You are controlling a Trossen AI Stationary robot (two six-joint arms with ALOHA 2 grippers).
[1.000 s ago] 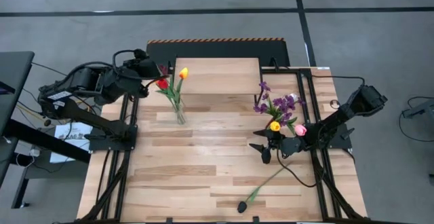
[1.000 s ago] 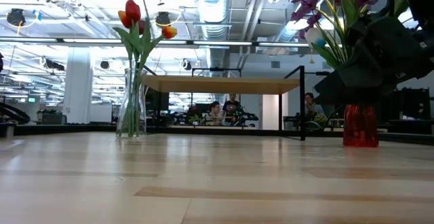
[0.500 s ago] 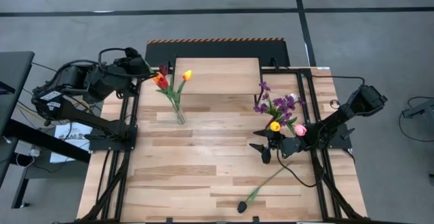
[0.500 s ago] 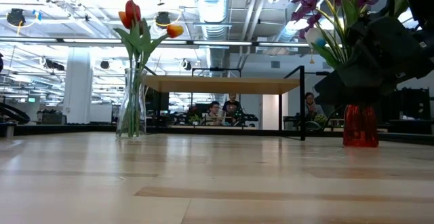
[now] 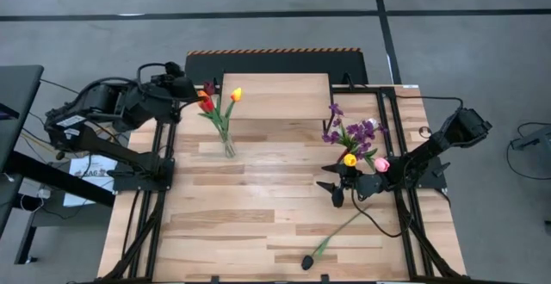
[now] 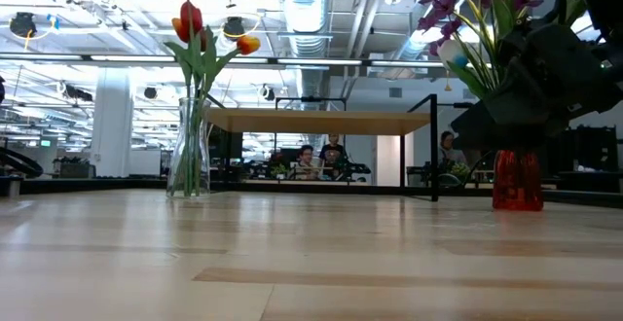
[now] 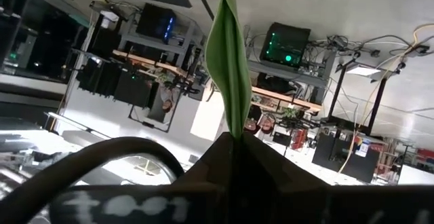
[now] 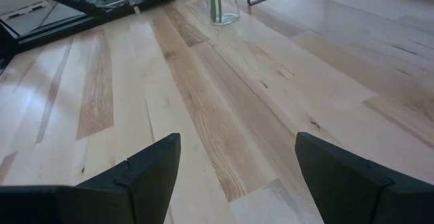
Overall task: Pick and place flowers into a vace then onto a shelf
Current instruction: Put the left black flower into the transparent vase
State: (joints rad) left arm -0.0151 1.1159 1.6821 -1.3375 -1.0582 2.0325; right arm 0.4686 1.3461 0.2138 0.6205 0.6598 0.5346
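High view takes in the whole slatted counter [image 5: 258, 215], with the low light-wood shelf [image 5: 276, 95] at its far edge, a clear vase [image 5: 228, 146] just in front of the shelf's left end and a red vase [image 6: 517, 179] of purple, yellow and pink flowers [image 5: 353, 142] toward the right. Low view shows the shelf's thin black legs and the glass vase standing upright with green stems inside, red and orange heads above; it also shows people seated in the room behind. Only the overhead picture shows the single black-headed flower [image 5: 331, 239] lying flat near the counter's front edge, well apart from both vases. The left claw [image 5: 191, 90] sits beside the shelf's left corner, close to the red and yellow tulips [image 5: 217, 101] in the clear vase — its wrist view shows it pinched narrow on a green stem or leaf [image 7: 229, 68]. The right claw [image 5: 347, 189] hovers low just in front of the red vase, its fingers [image 8: 352, 176] spread wide over bare wood, nothing between them.
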